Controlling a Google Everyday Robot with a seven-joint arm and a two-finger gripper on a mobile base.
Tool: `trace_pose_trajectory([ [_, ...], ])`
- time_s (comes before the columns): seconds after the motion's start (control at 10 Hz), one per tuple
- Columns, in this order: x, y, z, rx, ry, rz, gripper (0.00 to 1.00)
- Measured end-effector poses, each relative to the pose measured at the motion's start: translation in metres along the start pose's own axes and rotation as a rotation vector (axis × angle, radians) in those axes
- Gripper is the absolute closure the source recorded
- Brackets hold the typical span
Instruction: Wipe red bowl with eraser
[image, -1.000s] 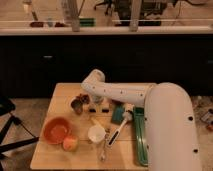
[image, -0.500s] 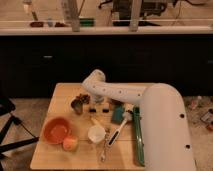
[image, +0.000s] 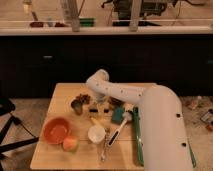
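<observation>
The red bowl (image: 56, 130) sits on the wooden table (image: 65, 93) at the front left, empty and apart from the arm. My gripper (image: 98, 104) hangs low over the middle of the table, right of the bowl and behind the white cup (image: 96, 133). A small dark bar, probably the eraser (image: 93, 110), lies right at the gripper; it is not held. The white arm (image: 125, 93) reaches in from the right.
An orange-yellow ball (image: 70, 143) lies in front of the bowl. A dark metal cup (image: 77, 105) stands left of the gripper. A teal-green block (image: 118, 115), a white-handled brush (image: 120, 131), a utensil (image: 105, 150) and a long green strip (image: 137, 145) lie to the right.
The arm's thick near link has shifted a little in the view. The gripper stays at about the same spot over the table's middle. The bowl has not moved.
</observation>
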Motion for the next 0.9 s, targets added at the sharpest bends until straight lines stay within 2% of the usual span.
trace_pose_trajectory([
  [0.2,0.0003,-0.0004,0.0023,-0.013,-0.015,0.001,0.21],
  [0.3,-0.0010,-0.0010,0.0022,-0.010,-0.025,-0.002,0.26],
  [0.9,-0.0040,0.0012,-0.0033,0.005,-0.055,-0.012,0.88],
])
